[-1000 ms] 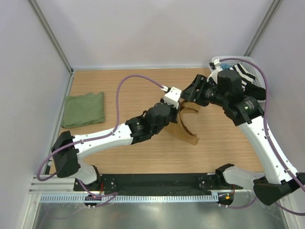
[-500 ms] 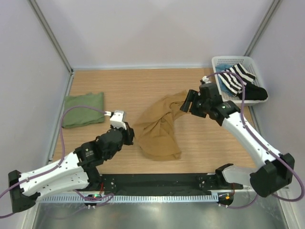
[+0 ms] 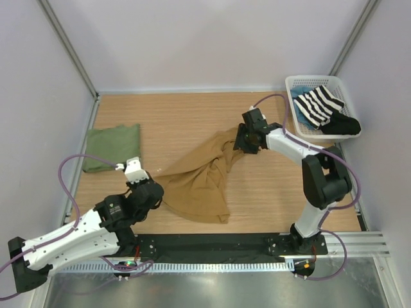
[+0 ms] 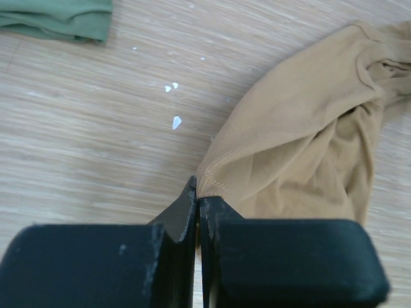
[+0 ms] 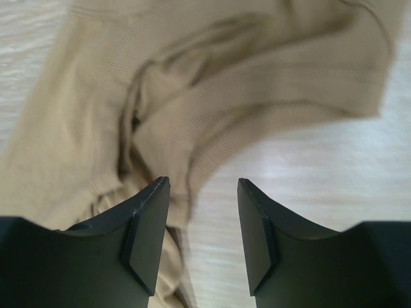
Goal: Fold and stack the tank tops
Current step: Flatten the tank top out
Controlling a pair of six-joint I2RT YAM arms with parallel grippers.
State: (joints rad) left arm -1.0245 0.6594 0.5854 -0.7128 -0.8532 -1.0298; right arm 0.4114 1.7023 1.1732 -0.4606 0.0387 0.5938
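Note:
The tan-brown tank top (image 3: 202, 183) lies crumpled and stretched across the middle of the table. My left gripper (image 3: 157, 191) is shut on its left hem corner (image 4: 209, 183), low over the wood. My right gripper (image 3: 239, 144) is open, jaws apart just above the top's upper right end (image 5: 192, 96), holding nothing. The olive green tank top (image 3: 113, 147) lies folded at the far left; its edge shows in the left wrist view (image 4: 58, 18).
A white basket (image 3: 307, 81) at the back right holds a black-and-white striped garment (image 3: 320, 106) and a black garment (image 3: 342, 124). White walls and metal posts bound the table. A black rail (image 3: 212, 244) runs along the near edge.
My left gripper pulled the tan top's corner left and toward the near edge, spreading the cloth. My right gripper moved left, lowered to the top's upper end and began to close.

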